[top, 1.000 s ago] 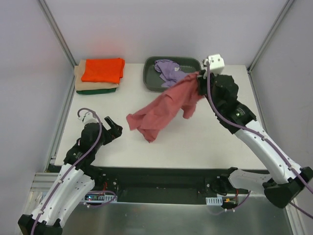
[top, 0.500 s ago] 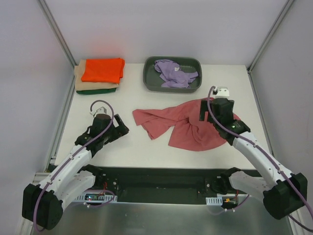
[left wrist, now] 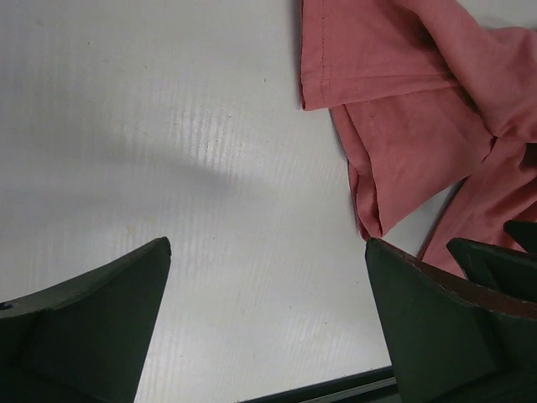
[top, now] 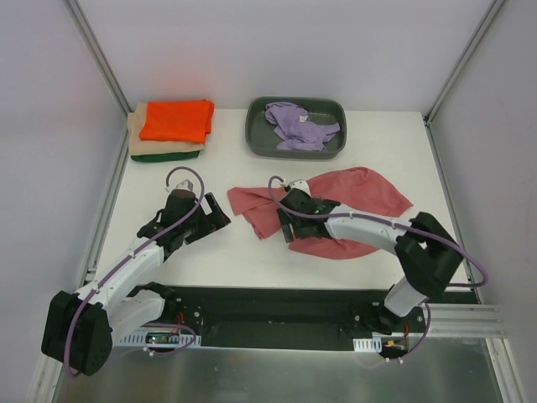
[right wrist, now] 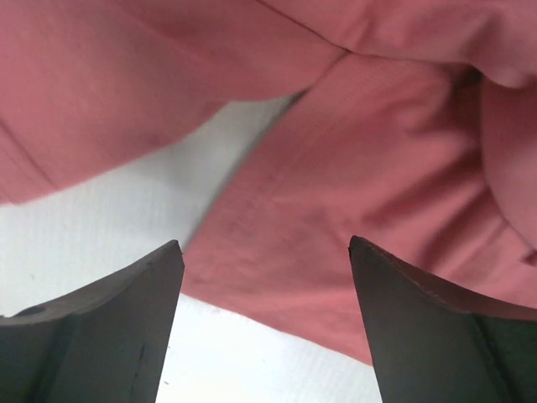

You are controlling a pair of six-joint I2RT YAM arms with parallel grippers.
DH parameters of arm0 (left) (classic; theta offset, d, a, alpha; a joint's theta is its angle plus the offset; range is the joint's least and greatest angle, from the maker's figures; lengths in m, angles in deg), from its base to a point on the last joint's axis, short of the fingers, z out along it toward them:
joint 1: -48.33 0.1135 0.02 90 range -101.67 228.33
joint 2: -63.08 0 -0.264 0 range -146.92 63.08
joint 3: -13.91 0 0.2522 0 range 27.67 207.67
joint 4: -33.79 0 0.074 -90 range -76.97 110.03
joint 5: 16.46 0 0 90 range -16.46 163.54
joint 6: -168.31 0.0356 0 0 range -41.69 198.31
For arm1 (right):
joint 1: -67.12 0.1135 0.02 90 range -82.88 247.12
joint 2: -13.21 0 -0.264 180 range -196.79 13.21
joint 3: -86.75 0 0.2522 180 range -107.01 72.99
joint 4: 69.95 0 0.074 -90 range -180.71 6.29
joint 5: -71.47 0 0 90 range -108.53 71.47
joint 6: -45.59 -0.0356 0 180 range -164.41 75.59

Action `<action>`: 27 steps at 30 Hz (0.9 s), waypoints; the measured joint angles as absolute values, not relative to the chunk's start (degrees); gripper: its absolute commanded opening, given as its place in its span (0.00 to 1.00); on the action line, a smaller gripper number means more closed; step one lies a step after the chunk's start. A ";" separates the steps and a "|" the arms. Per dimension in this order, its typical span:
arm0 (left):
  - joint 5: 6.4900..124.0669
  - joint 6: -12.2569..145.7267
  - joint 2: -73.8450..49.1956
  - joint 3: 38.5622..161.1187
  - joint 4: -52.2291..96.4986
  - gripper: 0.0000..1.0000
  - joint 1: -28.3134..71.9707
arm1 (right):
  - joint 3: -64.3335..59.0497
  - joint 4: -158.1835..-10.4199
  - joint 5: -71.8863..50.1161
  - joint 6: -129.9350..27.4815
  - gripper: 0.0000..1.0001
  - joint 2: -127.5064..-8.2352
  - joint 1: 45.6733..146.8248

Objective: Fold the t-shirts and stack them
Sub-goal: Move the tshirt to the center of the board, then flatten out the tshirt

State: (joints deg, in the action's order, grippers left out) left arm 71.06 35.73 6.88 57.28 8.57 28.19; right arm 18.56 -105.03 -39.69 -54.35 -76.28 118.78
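Note:
A dusty rose-red t-shirt [top: 361,195] lies crumpled on the white table, right of centre. My right gripper [top: 287,225] hovers low over its middle. In the right wrist view the gripper [right wrist: 264,252] is open, with the shirt's hem [right wrist: 352,151] and bare table below it and nothing between the fingers. My left gripper [top: 220,215] is open just left of the shirt. Its own view shows the gripper [left wrist: 267,252] above bare table, with the shirt [left wrist: 403,101] at the upper right. A lavender t-shirt [top: 298,124] lies bunched in the tray.
The dark grey tray [top: 252,134] stands at the back centre. At the back left is a folded stack: an orange t-shirt [top: 176,119] on top, a tan one [top: 138,144] under it and a dark green one [top: 168,156] at the bottom. Metal frame posts flank the table.
The right gripper let go of the rose-red shirt, which dropped flat onto the table, and that arm swung down and left over the shirt. The left arm reached towards the shirt.

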 measured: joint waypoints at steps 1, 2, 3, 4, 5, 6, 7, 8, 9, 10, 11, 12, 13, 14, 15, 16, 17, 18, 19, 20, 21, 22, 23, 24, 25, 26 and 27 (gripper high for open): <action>71.06 35.73 7.29 57.15 8.74 0.99 28.19 | 17.01 -105.64 -39.26 -54.76 0.77 -78.34 118.80; 71.06 35.73 7.90 56.93 8.87 0.99 28.19 | 15.50 -106.03 -38.73 -55.15 0.75 -80.28 118.80; 71.08 35.73 8.54 56.69 8.89 0.99 28.19 | 14.27 -106.21 -38.23 -55.55 0.75 -81.79 118.82; 71.10 35.73 9.19 56.36 9.00 0.99 28.19 | 13.60 -106.32 -37.55 -55.88 0.75 -82.75 118.91; 71.10 35.73 9.65 56.10 9.07 0.99 28.19 | 13.33 -106.36 -37.09 -56.18 0.74 -83.15 119.04; 71.15 35.73 10.15 55.79 9.09 0.99 28.19 | 13.29 -106.49 -36.55 -56.47 0.72 -83.34 119.28; 71.15 35.73 10.53 55.55 9.07 0.99 28.19 | 13.29 -106.80 -35.91 -56.75 0.70 -83.39 119.57; 71.17 35.73 10.74 55.42 9.07 0.99 28.19 | 13.29 -106.95 -35.52 -56.93 0.69 -83.39 119.83; 71.15 35.73 10.81 55.35 9.07 0.99 28.19 | 13.29 -107.06 -35.04 -57.17 0.67 -83.39 120.09; 71.17 35.73 10.83 55.33 9.09 0.99 28.19 | 13.29 -107.17 -34.49 -57.36 0.65 -83.41 120.31; 71.17 35.73 10.81 55.31 9.09 0.99 28.19 | 13.29 -107.24 -34.01 -57.56 0.65 -83.47 120.53; 71.17 35.75 10.81 55.27 9.09 0.99 28.19 | 13.29 -107.26 -33.62 -57.73 0.63 -83.61 120.62; 71.17 35.75 10.81 55.24 9.09 0.99 28.19 | 13.29 -107.30 -33.20 -57.91 0.60 -83.91 120.68; 71.17 35.75 10.83 55.22 9.09 0.99 28.19 | 13.33 -107.39 -32.96 -58.04 0.59 -84.28 120.68; 71.15 35.75 10.81 55.22 9.09 0.99 28.19 | 13.36 -107.58 -32.77 -58.21 0.58 -84.76 120.68; 71.17 35.75 10.81 55.22 9.09 0.99 28.19 | 13.46 -107.65 -32.61 -58.39 0.58 -85.29 120.68; 71.15 35.75 10.81 55.22 9.09 0.99 28.19 | 13.51 -107.85 -32.55 -58.52 0.57 -85.75 120.68; 71.17 35.75 10.81 55.22 9.09 0.99 28.19 | 13.46 -107.93 -32.33 -58.80 0.54 -86.03 120.68; 71.15 35.77 10.81 55.22 9.09 0.99 28.19 | 13.46 -107.89 -32.28 -58.91 0.51 -86.03 120.68; 71.17 35.77 10.81 55.22 9.09 0.99 28.19 | 13.49 -107.91 -32.18 -59.07 0.45 -86.05 120.68; 71.17 35.77 10.83 55.22 9.09 0.99 28.19 | 13.51 -107.91 -32.11 -59.24 0.38 -86.05 120.68; 71.17 35.77 10.83 55.22 9.09 0.99 28.19 | 13.55 -107.91 -32.15 -59.42 0.34 -86.05 120.68; 71.17 35.77 10.83 55.22 9.09 0.99 28.19 | 13.62 -107.91 -32.28 -59.53 0.32 -86.05 120.68; 71.19 35.77 10.85 55.22 9.09 0.99 28.19 | 13.71 -107.91 -32.48 -59.81 0.30 -86.05 120.68; 71.19 35.79 10.85 55.22 9.09 0.99 28.19 | 13.77 -107.89 -32.66 -59.99 0.26 -86.03 120.68; 71.19 35.79 10.85 55.22 9.09 0.99 28.19 | 13.92 -107.83 -32.85 -60.12 0.21 -85.90 120.66; 71.19 35.77 10.85 55.22 9.09 0.99 28.19 | 14.21 -107.63 -33.07 -60.14 0.14 -85.70 120.66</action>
